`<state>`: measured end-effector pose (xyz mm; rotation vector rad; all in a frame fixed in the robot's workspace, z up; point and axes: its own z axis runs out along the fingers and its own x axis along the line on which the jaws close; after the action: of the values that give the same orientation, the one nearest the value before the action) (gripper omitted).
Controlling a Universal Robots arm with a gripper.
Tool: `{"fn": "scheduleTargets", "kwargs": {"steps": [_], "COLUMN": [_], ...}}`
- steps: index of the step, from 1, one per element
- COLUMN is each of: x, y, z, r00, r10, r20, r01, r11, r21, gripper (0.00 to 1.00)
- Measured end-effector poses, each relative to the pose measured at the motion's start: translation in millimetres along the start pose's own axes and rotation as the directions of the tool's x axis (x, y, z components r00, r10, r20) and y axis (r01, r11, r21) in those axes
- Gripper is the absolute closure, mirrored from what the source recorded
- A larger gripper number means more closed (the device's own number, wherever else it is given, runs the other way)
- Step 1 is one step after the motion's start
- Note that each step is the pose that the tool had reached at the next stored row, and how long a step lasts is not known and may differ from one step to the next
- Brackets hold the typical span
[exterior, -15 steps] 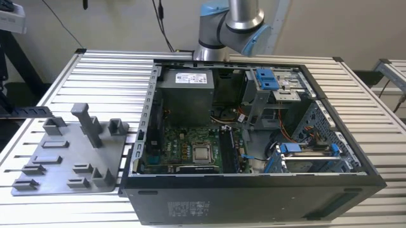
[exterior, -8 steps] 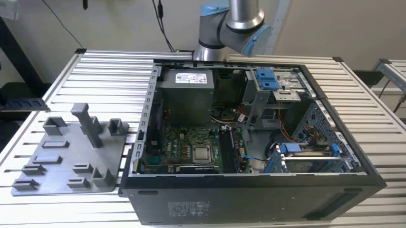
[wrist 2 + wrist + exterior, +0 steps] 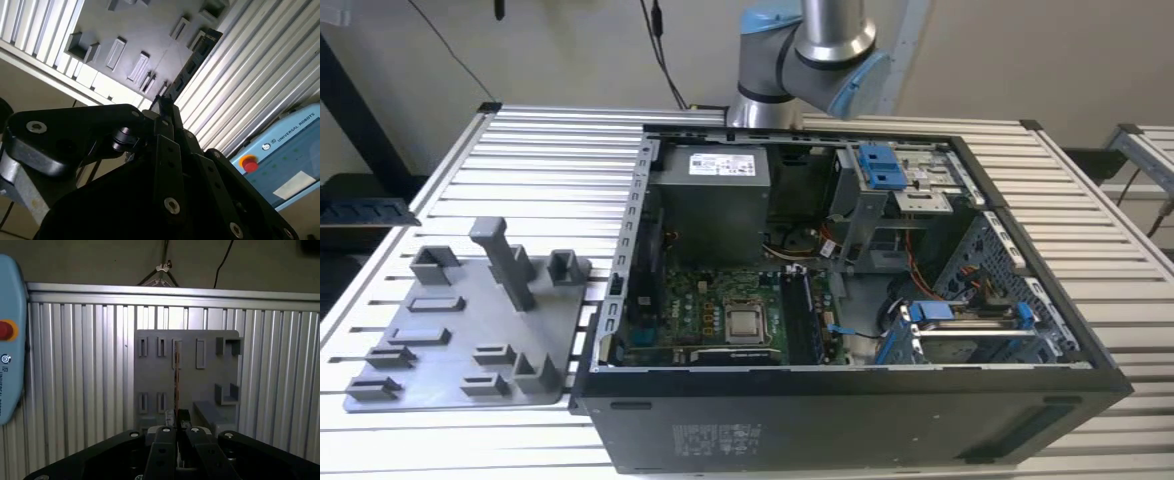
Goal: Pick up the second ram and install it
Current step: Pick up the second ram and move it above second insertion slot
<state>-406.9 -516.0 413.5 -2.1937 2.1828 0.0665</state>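
On your slatted bench (image 3: 520,140), the open computer case (image 3: 854,420) lies with its green motherboard (image 3: 707,300) exposed. The grey tray (image 3: 467,325) sits just beside it, on the exterior view's left. Your gripper (image 3: 177,434) is clamped on the second ram (image 3: 176,375), a thin dark strip jutting from its fingertips in both wrist views, held well clear of that tray behind it.

Robot arm (image 3: 827,30) is a silver tube with grey joint housings and pale-blue caps; gripper (image 3: 176,432) is matte black, its linked bars pinned by silver screws, with narrow fingers (image 3: 161,450).
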Motion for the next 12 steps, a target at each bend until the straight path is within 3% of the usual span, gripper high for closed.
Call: {"fn": "scheduleTargets", "kwargs": {"steps": [12], "x": [-0.1], "y": [-2.6], "z": [-0.9], "r00": [1.0000], "r10": [0.000], "r20": [-0.0001], "r01": [0.000], "r11": [1.0000], "r21": [-0.0002], "gripper": [0.86]}}
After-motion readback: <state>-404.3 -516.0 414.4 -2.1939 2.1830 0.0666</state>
